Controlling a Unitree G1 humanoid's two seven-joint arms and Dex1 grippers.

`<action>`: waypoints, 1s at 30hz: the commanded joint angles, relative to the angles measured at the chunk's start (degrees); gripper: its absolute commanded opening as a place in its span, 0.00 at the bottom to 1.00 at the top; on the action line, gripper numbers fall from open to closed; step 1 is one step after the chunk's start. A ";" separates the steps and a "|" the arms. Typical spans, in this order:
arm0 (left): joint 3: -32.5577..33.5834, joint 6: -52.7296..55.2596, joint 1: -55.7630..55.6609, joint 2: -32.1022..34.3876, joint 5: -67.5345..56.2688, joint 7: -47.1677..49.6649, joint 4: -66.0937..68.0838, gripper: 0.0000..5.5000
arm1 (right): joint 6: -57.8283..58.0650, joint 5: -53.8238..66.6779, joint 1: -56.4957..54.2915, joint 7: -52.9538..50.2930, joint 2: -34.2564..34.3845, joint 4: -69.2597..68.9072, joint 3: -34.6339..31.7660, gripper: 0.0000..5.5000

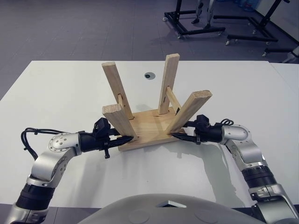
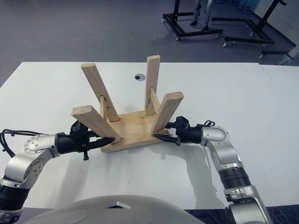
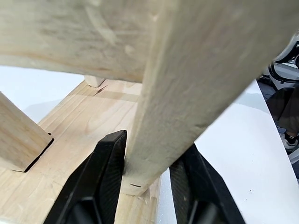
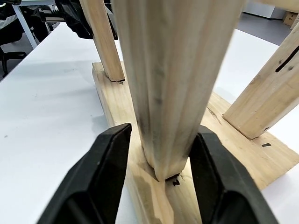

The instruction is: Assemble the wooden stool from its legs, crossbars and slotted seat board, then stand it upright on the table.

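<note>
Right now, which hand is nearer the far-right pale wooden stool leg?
Right. The right hand clamps the near-right wooden leg, just before the far-right leg; the left hand clamps the near-left leg across the seat board.

Pale unvarnished wood stool; smooth matt table.

Four legs; two crossbars; one seat board; one left tool; one right tool; one table.

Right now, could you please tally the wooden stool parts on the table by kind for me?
legs: 4
crossbars: 2 in sight
seat board: 1
Total: 7 wooden parts
</note>
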 commanded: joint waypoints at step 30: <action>19.67 36.02 19.55 7.37 -51.04 6.81 -14.27 0.28 | 79.98 55.64 3.22 -24.76 -14.64 -32.06 -11.60 0.21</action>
